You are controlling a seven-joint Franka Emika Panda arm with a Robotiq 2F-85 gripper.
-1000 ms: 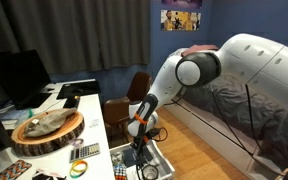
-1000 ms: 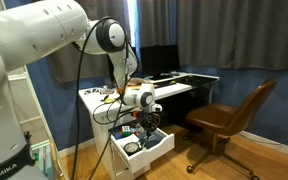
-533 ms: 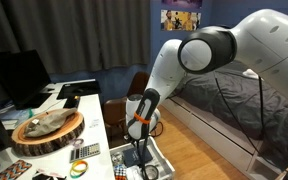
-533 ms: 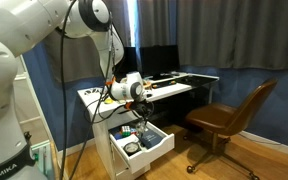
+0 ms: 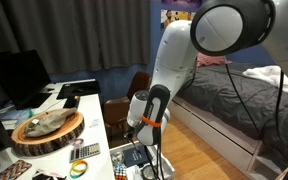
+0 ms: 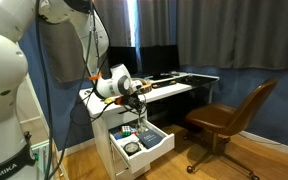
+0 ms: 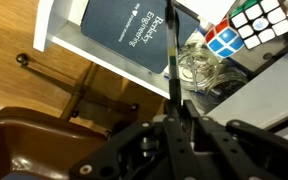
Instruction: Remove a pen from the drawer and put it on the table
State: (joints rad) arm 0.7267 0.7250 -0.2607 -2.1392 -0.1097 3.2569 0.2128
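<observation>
Dim room, dark curtains, all views soft and low-res. In an exterior view a bright window strip [image 6: 134,20] above the gripper [image 6: 140,99] is blown out. The white arm [image 5: 229,25] is evenly lit, with no hard shadows. In the wrist view the gripper body is dark and out of focus. The drawer [image 7: 64,48] beyond it is sharper, with glare on clear plastic [image 7: 199,70] beside the pen [image 7: 171,50].

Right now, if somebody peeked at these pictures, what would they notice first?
First comes the huge white robot arm, which fills the top of an exterior view. Its tool pinches a thin dark pen upright above the open drawer. Below the pen in the wrist view, a colourful puzzle cube and a dark blue book lie in the drawer.
</observation>
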